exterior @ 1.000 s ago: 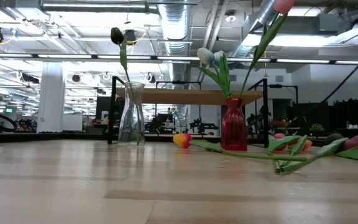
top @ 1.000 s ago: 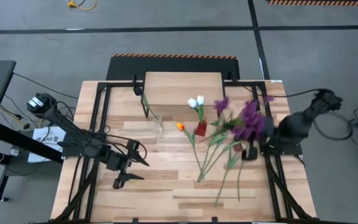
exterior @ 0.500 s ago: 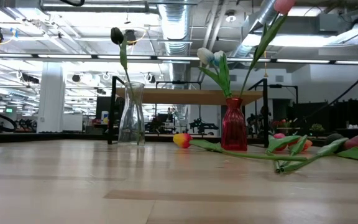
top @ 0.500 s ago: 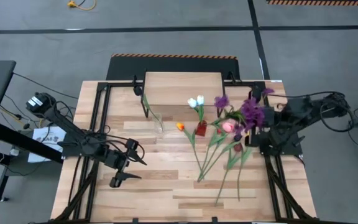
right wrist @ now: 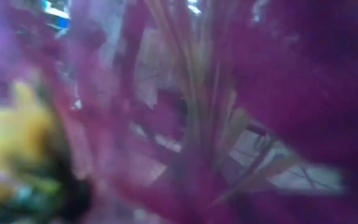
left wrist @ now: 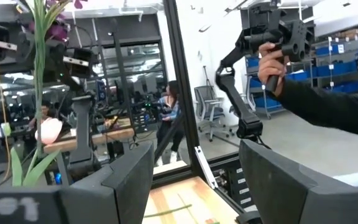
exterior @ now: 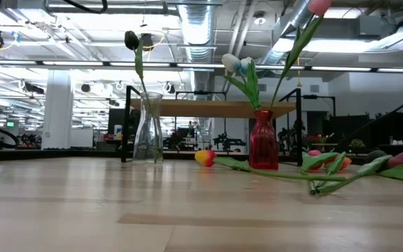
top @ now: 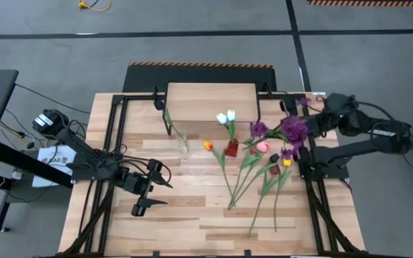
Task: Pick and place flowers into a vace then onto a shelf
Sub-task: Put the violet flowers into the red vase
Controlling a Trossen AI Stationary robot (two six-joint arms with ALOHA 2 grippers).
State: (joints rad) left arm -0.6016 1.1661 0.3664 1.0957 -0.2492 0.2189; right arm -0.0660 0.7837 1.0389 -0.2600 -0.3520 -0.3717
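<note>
My right gripper (top: 311,122) is shut on a purple-blossomed sprig (top: 291,130) and holds it over the table's right part. A red vase (top: 231,148) stands in front of the shelf (top: 211,100) with white tulips (top: 226,116) in it. A clear glass vase (exterior: 147,129) holds one dark tulip (exterior: 131,40). Several more tulips (top: 253,175) lie on the table right of the red vase, and an orange tulip (top: 208,145) lies beside it. My left gripper (top: 160,193) hovers open at the table's left with nothing between its fingers. My right gripper holds the purple sprig, reaching in level from the table's right side. The blossoms fill the wrist view and hide the fingers, so only the thin stems (right wrist: 197,93) show close up. The sprig is lifted clear of the table, and its blossoms spread leftward from the gripper.
The shelf stands on black legs at the table's far middle. Black frame rails (top: 113,143) run along both table sides. In the left wrist view a person's hand (left wrist: 272,62) grips a handle in the room beyond. Bare tabletop (top: 192,222) lies near the front edge.
My right gripper has swung toward the table's far edge and turned at the wrist, carrying the purple sprig with it. The sprig stays clear of the table, above the lying tulips. The vases and the lying flowers have not moved.
</note>
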